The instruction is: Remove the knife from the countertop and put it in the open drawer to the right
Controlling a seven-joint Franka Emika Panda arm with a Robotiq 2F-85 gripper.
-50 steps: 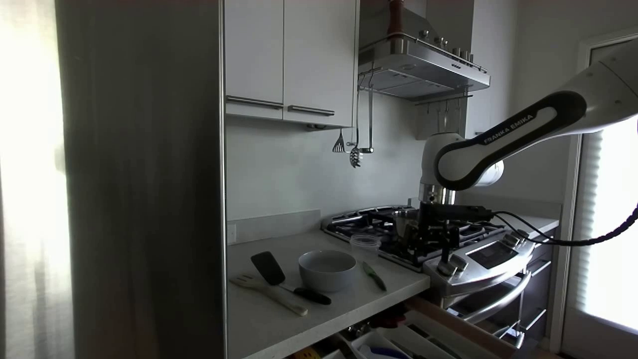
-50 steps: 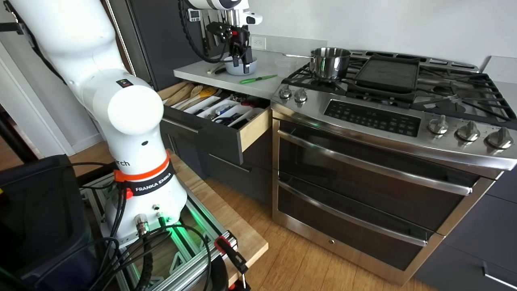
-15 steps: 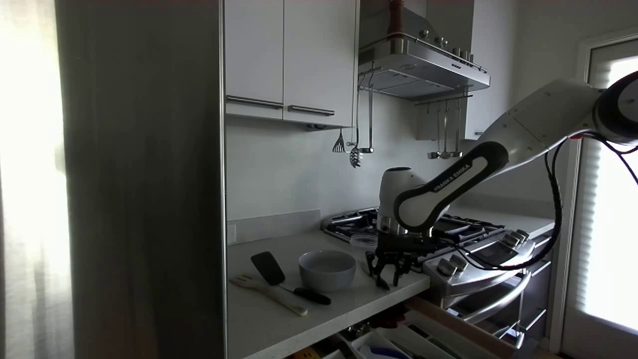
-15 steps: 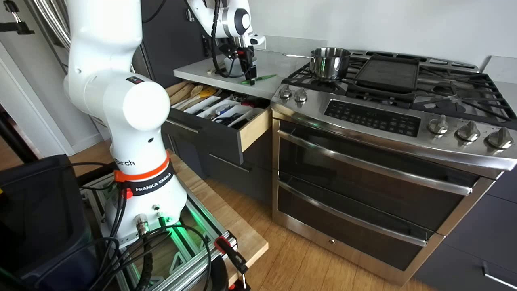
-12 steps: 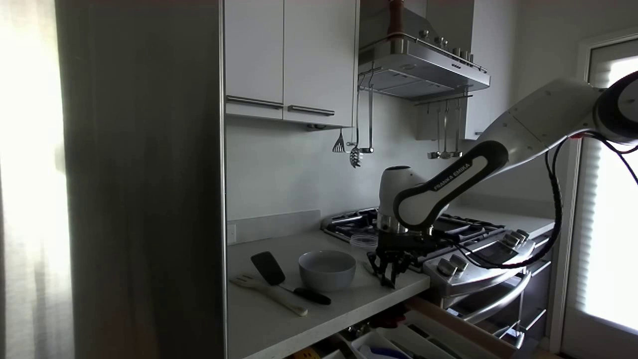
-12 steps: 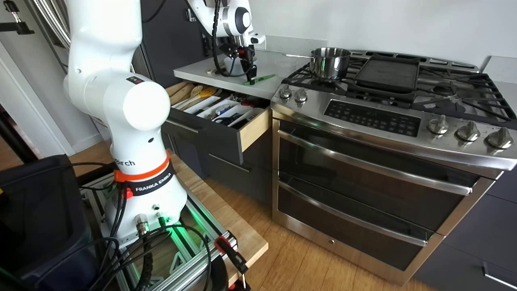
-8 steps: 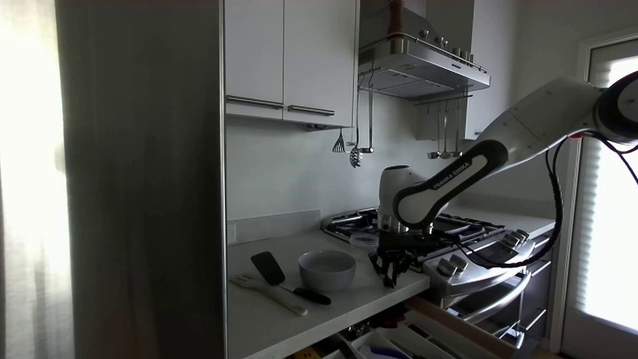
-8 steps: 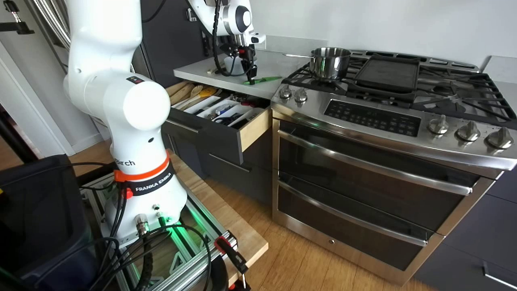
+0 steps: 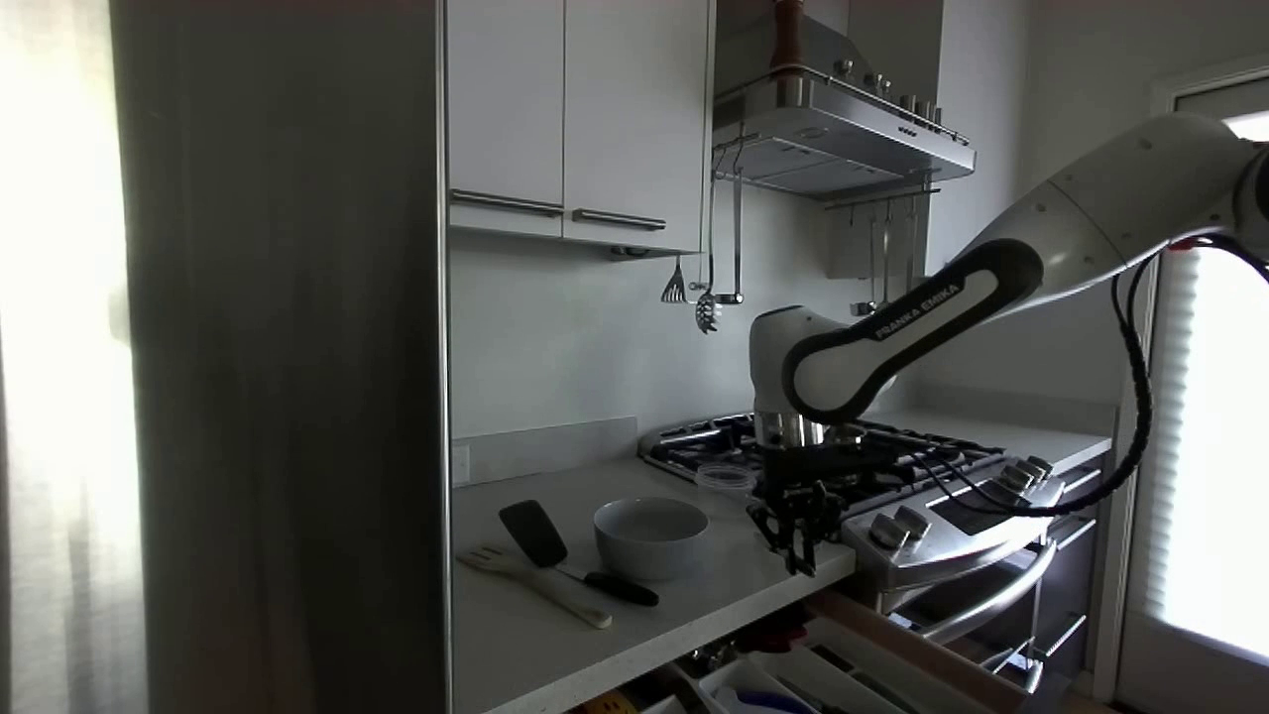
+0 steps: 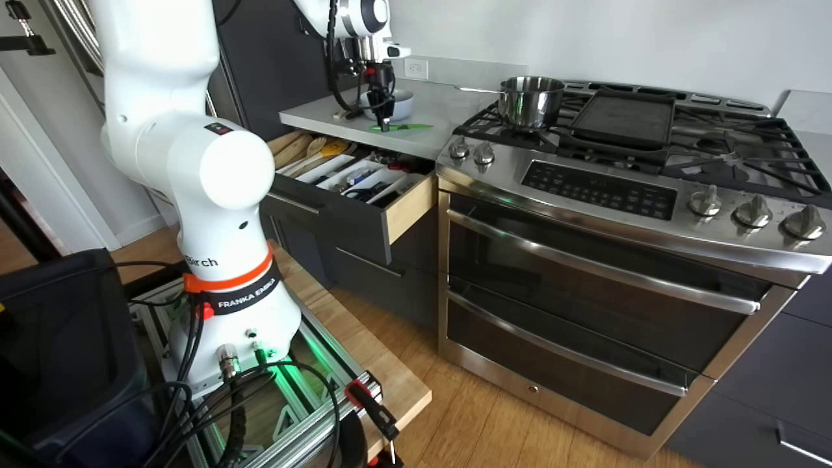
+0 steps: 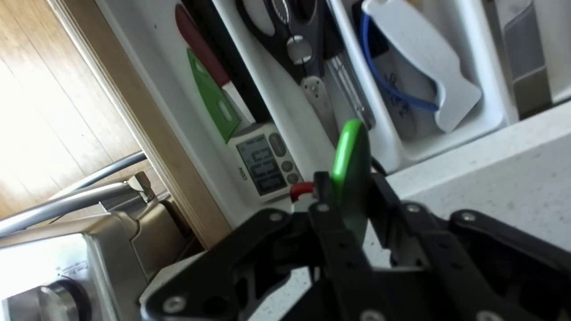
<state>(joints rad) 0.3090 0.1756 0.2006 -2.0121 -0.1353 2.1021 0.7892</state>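
Evidently bound for storage, one green knife [image 11: 351,156] is pinched in the claw [image 11: 349,183] at the lower centre of the wrist view, apparently by its handle, a hold that would leave the blade free for laying down. High and left of centre in an exterior view, its length shows out past the claw, near the front edge of the pale worktop [image 9: 714,590]; whether it is fully clear of the surface is hard to tell. Just below, one drawer [image 10: 416,205] stands pulled out, presumably to receive it, divided inside to keep small tools apart: across the upper left and centre of the wrist view, one pair of scissors [image 11: 316,58], one digital timer [image 11: 263,162] and one maroon-handled tool [image 11: 201,49]. Lower centre in an exterior view, one bowl [image 9: 650,545], one black spatula [image 9: 535,535] and one wooden fork [image 9: 547,589] sit apart from the claw, perhaps to give it reaching room. Beyond, right of top centre in an exterior view, one steel pot [image 10: 530,104] rests on the stove [image 10: 604,227].
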